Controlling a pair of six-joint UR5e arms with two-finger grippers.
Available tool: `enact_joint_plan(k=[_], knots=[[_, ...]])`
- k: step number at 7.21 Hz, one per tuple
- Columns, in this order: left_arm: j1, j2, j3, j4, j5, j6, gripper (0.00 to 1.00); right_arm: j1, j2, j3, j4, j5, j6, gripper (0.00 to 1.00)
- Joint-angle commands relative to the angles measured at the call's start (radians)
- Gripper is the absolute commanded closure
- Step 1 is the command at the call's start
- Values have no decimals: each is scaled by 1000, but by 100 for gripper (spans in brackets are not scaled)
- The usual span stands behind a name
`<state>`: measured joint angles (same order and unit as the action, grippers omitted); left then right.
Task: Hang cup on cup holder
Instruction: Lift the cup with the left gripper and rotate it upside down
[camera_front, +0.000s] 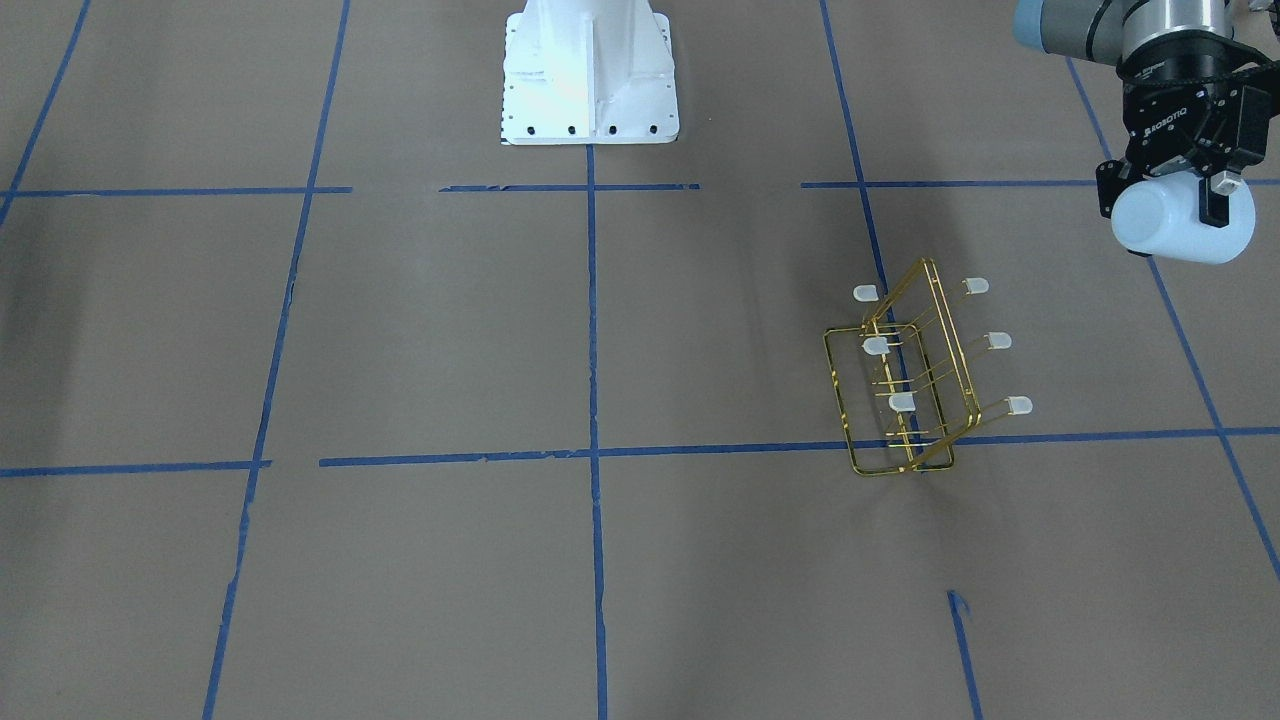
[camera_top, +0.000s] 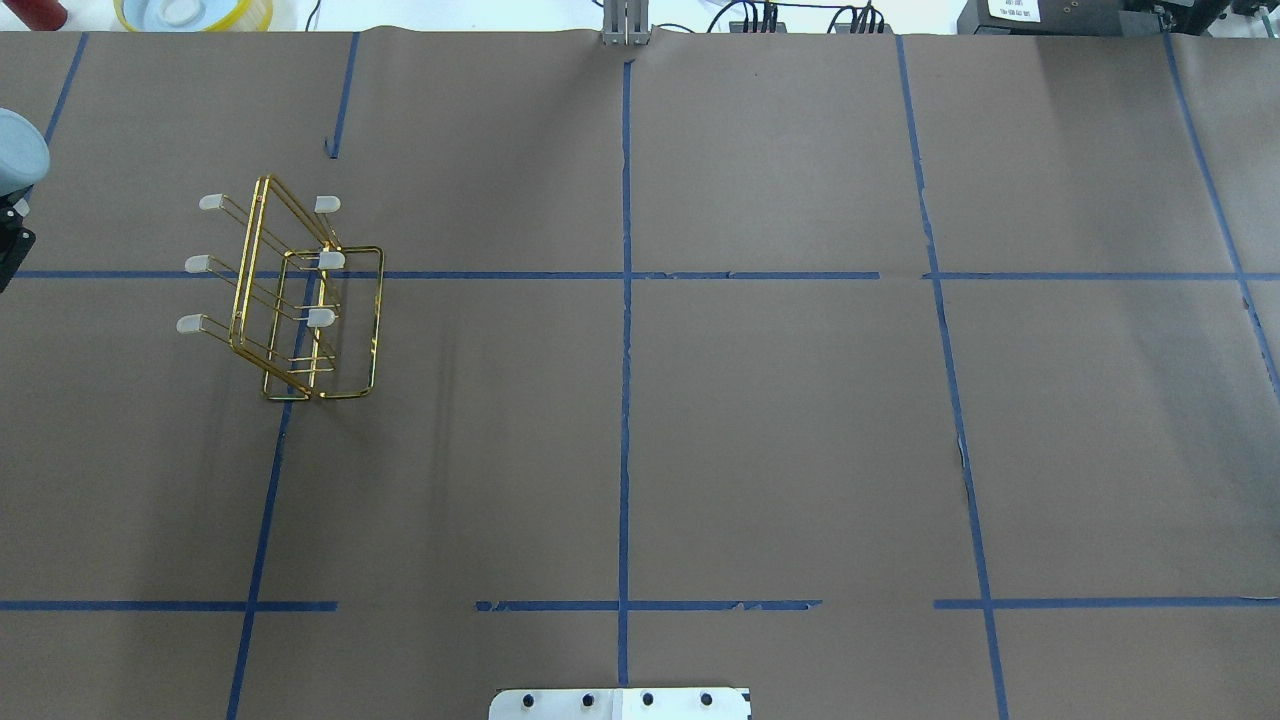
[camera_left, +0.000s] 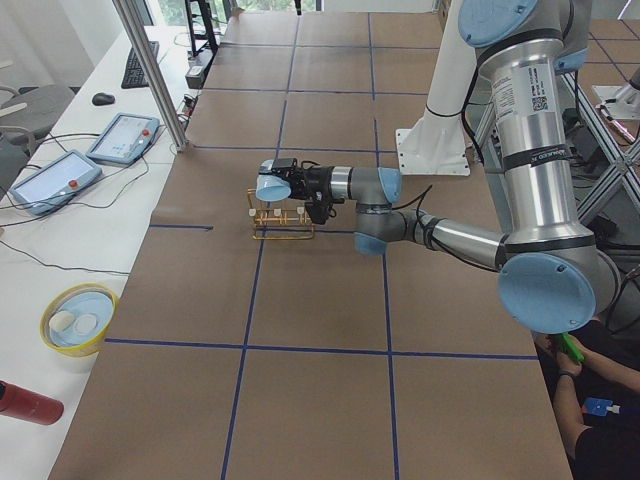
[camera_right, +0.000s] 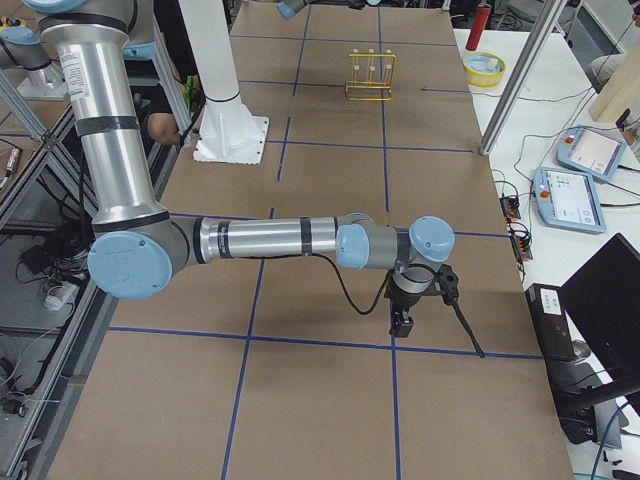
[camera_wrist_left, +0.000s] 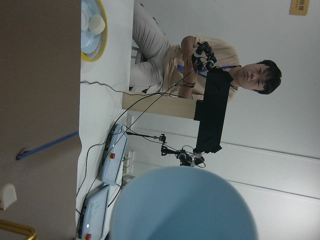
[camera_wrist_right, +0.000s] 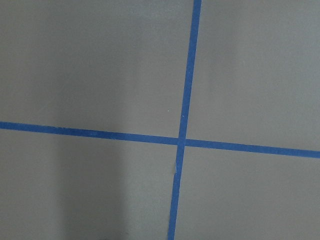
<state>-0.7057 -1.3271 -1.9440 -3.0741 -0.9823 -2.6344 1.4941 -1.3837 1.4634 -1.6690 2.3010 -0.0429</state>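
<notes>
Brown paper (camera_front: 420, 330) covers the long table, and we see it divided into large rectangles by blue tape lines (camera_front: 591, 330). The robot's white pedestal (camera_front: 588, 75) stands at the top of the front-facing view. On the white bench beyond the paper, at the operators' side, we make out a yellow-rimmed bowl (camera_left: 78, 318), a red bottle (camera_left: 30, 402) and a tablet-like pendant (camera_left: 50, 180).

The cup holder (camera_front: 905, 385) stands upright on the paper in the robot's left half of the table, with its rectangular base across a crossing of tape lines. Three capped prongs stick out to each side of its frame.

The left gripper (camera_front: 1162, 200) hangs in the air with its two fingers clamped on the cup (camera_front: 1175, 238), one finger at each side. We see the cup lying on its side in that grasp, clear of the table. It is near the cup holder but apart from it, further toward the table's left end, and it touches none of the prongs. In the left wrist view the cup's pale round body fills the lower edge, with a seated person (camera_wrist_left: 220, 65) behind it.

The right gripper (camera_right: 402, 318) points down well above the paper toward the table's right end, well apart from the cup holder. It shows only in the side view, so we cannot tell whether its fingers are apart or together. Its wrist camera gives us only paper and a tape crossing.
</notes>
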Motion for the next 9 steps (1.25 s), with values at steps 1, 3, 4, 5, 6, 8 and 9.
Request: enact_joint_plan(k=[1,3,4,5,6,8,9], knots=[[2,0,-7,-56,-4,-288,99,0,0,0,0,0,0,0],[20,2,14,-156,4,-443,98,0,0,0,0,0,0,0],[31,2,26,-188,23,-485,98,0,0,0,0,0,0,0],[75,3,66,-272,107,-536,98,0,0,0,0,0,0,0],[122,8,100,-337,191,-571,98,0,0,0,0,0,0,0],[223,0,137,-357,372,-662,98,0,0,0,0,0,0,0],[256,-12,158,-374,451,-723,98,0,0,0,0,0,0,0]])
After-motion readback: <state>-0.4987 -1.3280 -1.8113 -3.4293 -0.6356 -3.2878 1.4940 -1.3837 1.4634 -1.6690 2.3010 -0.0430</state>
